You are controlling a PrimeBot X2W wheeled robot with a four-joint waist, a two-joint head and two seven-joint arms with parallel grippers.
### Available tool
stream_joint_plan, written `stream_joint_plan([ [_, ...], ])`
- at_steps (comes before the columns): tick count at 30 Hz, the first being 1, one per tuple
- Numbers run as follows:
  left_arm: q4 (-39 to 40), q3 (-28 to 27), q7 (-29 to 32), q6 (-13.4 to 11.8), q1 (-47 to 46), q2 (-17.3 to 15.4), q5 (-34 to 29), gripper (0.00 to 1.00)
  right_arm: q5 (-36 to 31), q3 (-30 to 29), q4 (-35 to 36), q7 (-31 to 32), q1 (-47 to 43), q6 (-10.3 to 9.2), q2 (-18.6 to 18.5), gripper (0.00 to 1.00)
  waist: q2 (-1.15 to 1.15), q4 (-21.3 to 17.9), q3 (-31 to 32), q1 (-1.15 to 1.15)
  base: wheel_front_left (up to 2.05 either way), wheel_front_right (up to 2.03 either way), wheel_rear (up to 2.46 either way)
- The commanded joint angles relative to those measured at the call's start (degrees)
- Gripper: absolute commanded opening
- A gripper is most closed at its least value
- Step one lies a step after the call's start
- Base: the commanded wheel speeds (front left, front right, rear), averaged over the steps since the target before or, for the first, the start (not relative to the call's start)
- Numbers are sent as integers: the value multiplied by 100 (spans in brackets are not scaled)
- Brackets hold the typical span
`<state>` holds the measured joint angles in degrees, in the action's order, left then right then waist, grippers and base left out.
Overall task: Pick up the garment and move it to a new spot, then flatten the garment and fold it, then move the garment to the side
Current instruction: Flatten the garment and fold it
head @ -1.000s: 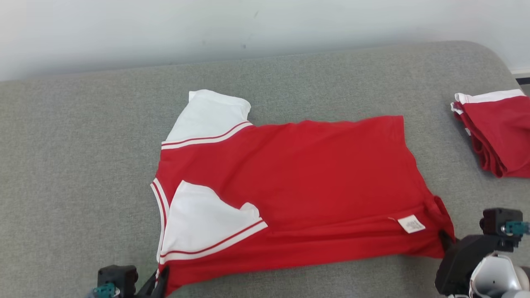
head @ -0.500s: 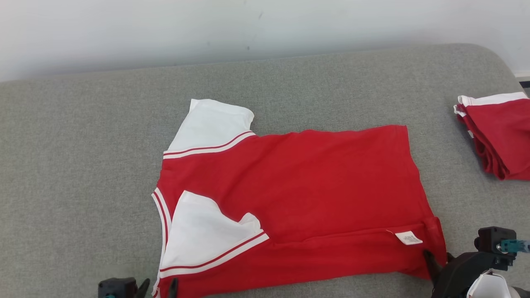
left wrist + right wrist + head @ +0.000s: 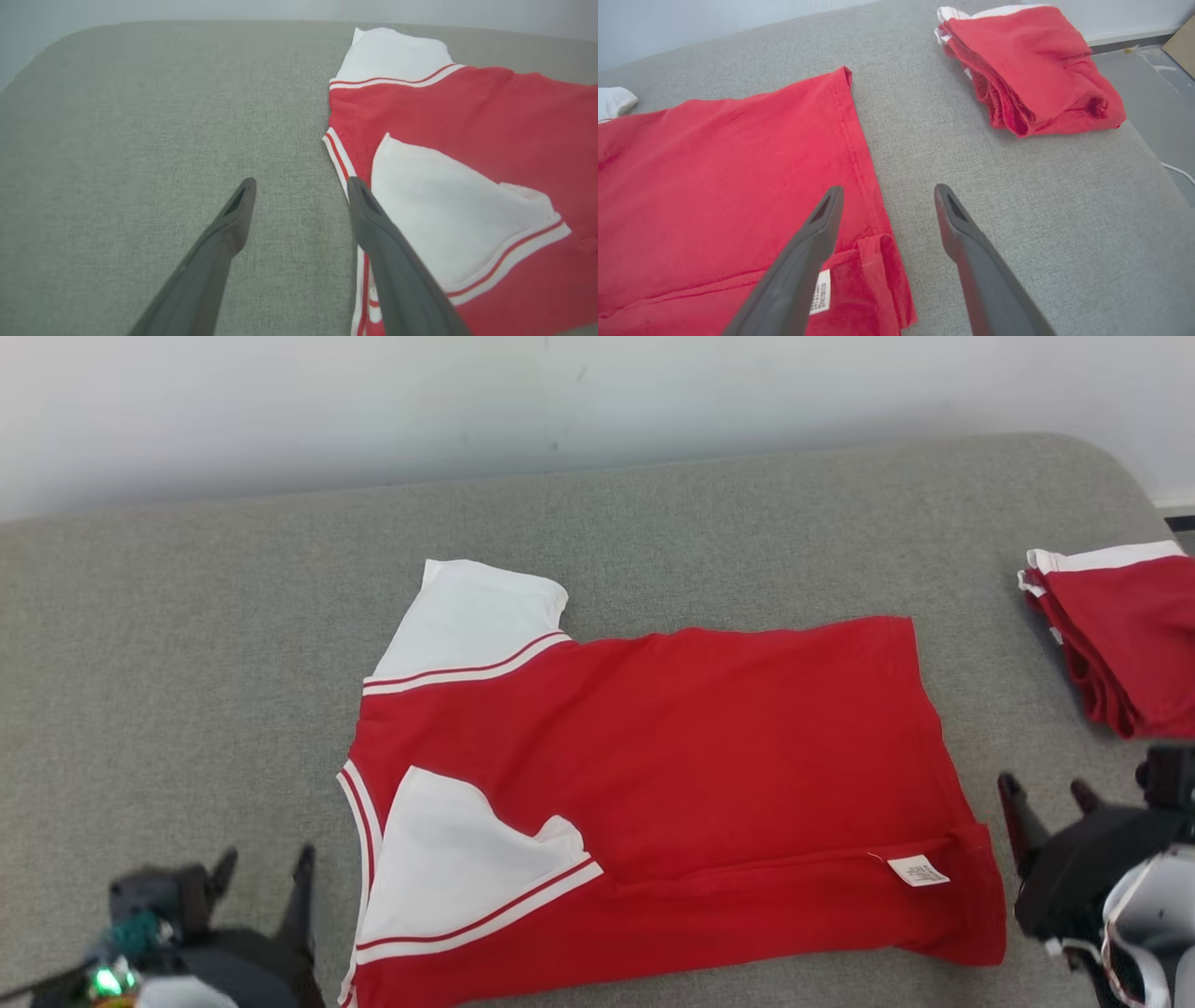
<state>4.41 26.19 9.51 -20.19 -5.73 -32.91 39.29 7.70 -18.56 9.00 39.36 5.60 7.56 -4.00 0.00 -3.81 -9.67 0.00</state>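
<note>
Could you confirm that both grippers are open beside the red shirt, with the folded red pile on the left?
No: the head view shows the folded red pile on the right. Left gripper and right gripper are open beside the red shirt.

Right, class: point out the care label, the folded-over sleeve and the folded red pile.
care label (image 3: 920, 871), head view, tag's middle.
folded-over sleeve (image 3: 457, 849), head view, white panel.
folded red pile (image 3: 1031, 51), right wrist view, top layer.

Red garment (image 3: 672, 747), white striped sleeves (image 3: 471, 607), grey couch (image 3: 187, 663)
</note>
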Motion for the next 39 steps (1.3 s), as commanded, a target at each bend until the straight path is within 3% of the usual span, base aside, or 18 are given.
stream_joint_plan([
  [1,31,-75,-9,13,-309,-16,-31,100,5,63,38,49,240,-14,-68,100,0,-16,-101,0,0,0,0],
  [8,-478,63,186,405,-1621,226,-124,100,78,295,-392,131,1295,-14,-294,100,0,-91,-505,0,0,0,0],
  [15,-1792,311,442,1019,-3176,560,-218,100,133,804,-1095,-22,2330,-14,-377,100,0,-309,-927,0,0,0,0],
  [21,-2878,406,569,1330,-4199,776,-289,100,156,1157,-1659,-215,3005,-14,-484,100,0,-553,-1203,0,0,0,0],
  [29,-3844,498,618,1455,-4973,959,-368,100,247,1442,-1967,-458,3388,-14,-513,100,0,-773,-1454,0,0,0,0],
  [39,-4769,628,632,1448,-5578,898,-610,100,350,1878,-2115,-677,3677,-14,-522,100,0,-1069,-1684,0,0,0,0],
])
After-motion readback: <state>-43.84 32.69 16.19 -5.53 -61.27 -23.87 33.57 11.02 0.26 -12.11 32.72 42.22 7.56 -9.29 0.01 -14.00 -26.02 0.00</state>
